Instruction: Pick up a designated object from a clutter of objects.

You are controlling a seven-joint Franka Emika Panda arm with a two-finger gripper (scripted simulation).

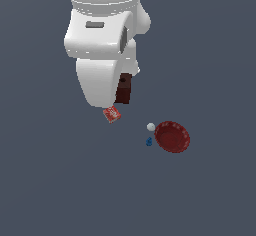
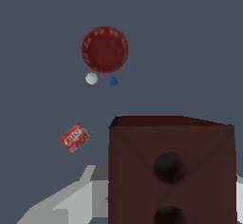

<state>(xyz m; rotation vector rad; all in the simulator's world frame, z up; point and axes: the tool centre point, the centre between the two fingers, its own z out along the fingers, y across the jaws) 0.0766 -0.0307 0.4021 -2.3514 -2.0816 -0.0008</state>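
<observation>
a: gripper (image 2: pixel 171 204) closed on the dark brown block (image 2: pixel 171 166)?
b: looks clamped, fingers mostly hidden.
a: block's whereabouts?
b: up off the floor, beside the red flat box (image 1: pixel 112 114); red bowl (image 1: pixel 172 136), white ball (image 1: pixel 151 126), blue piece (image 1: pixel 149 141) well apart.

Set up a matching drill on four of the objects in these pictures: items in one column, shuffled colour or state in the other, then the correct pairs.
Items
1. block
2. bowl
3. ball
4. flat box

Descriptions
A. white, right beside the bowl
B. bright red with white print
C. round, dark red, with a dotted rim
D. dark maroon, with round holes in its face, close under the wrist camera

Pairs: 1-D, 2-C, 3-A, 4-B
</observation>
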